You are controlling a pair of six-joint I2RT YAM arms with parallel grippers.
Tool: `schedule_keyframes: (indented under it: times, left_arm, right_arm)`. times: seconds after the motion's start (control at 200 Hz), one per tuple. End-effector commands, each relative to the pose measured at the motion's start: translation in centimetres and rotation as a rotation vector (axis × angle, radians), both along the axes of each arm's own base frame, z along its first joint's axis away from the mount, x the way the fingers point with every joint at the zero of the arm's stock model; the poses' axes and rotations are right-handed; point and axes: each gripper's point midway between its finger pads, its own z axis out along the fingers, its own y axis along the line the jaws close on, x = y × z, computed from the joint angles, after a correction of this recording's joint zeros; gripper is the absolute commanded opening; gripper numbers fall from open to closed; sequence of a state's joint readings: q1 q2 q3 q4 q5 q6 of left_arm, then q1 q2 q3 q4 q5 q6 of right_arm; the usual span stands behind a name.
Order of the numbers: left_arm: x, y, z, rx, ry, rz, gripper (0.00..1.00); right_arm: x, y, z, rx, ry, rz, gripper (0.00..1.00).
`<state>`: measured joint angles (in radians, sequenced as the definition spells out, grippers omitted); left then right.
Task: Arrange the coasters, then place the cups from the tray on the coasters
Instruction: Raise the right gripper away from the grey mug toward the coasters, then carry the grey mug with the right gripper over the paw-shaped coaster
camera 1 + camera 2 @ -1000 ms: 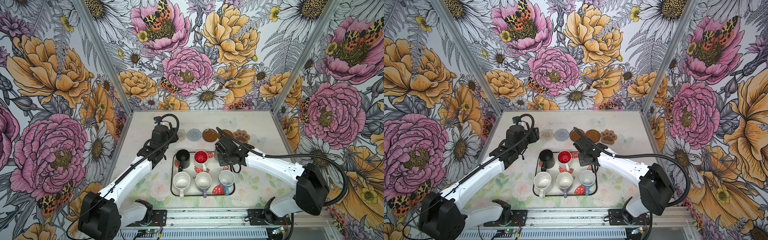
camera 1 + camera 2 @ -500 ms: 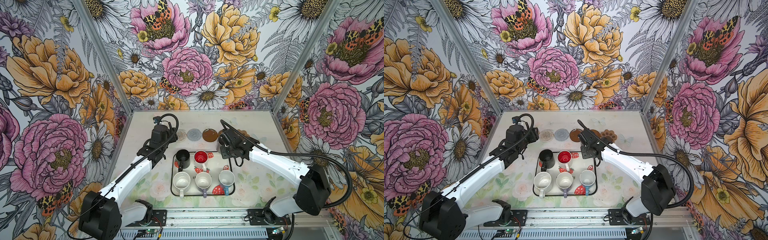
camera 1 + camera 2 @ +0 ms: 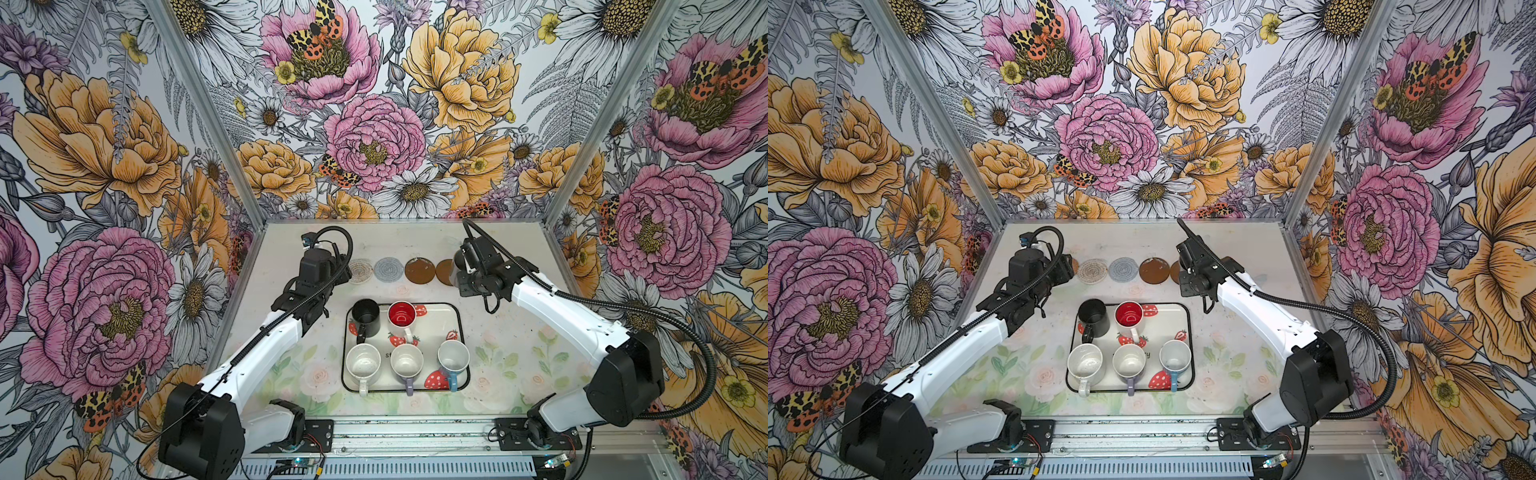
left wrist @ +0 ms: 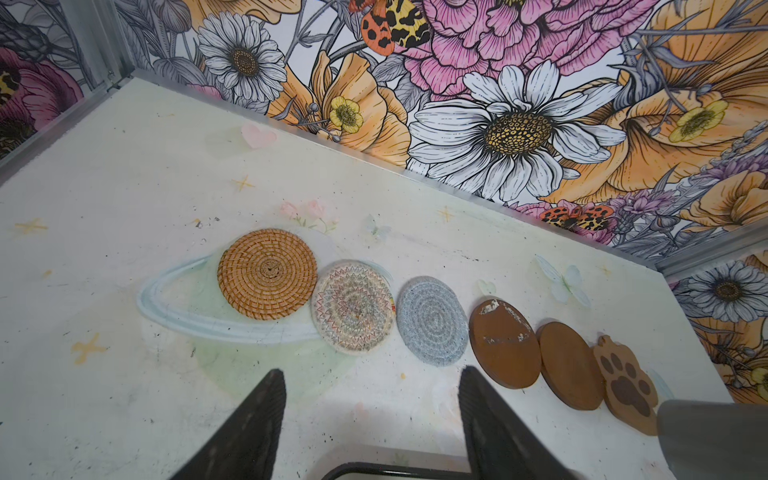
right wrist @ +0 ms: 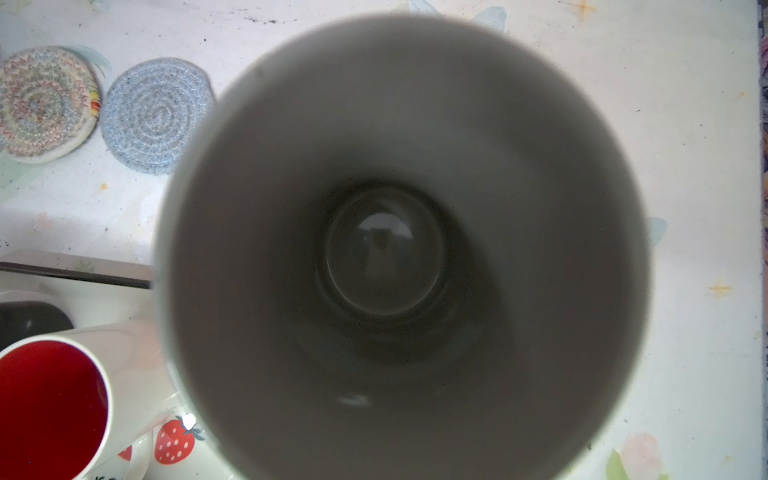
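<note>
Right gripper clamps the grey mug right of centre in a top view, above the brown coaster and paw coaster. Released off-centre, it could straddle both and tip. Left gripper gapes, empty.

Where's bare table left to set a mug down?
Free: strip between coaster row and back wall; table right of the tray; table left of it. Crowded: the row is packed close, tray holds five mugs.

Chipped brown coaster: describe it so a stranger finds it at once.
Beyond the tray, coasters lie in a row. The chipped brown coaster sits between the grey-blue woven coaster and a second brown round. Only it has pale chipped patches.
</note>
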<state>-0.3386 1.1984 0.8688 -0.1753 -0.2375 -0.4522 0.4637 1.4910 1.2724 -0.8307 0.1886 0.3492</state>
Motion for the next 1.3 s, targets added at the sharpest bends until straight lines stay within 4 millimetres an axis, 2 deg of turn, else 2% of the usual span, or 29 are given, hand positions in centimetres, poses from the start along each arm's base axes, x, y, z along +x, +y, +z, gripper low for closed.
schedule_keyframes:
  times: [0.0,0.405,0.626,1.296]
  left_arm:
    - [-0.2,0.0,-0.2,-0.027,-0.004,-0.003,0.68]
    - [-0.3,0.5,-0.3,-0.028,-0.002,0.007,0.68]
    - [-0.2,0.7,-0.7,-0.031,0.004,0.015,0.67]
    - [-0.4,1.5,-0.7,-0.026,0.006,0.042,0.67]
  right_arm:
    - [2.6,0.0,3.0,0.042,-0.101,-0.005,0.00]
    - [5.8,-4.0,2.2,-0.010,-0.090,-0.076,0.00]
    - [7.1,-5.9,0.8,-0.047,-0.060,-0.106,0.00]
    - [10.4,-9.2,-1.0,-0.027,-0.032,-0.164,0.00]
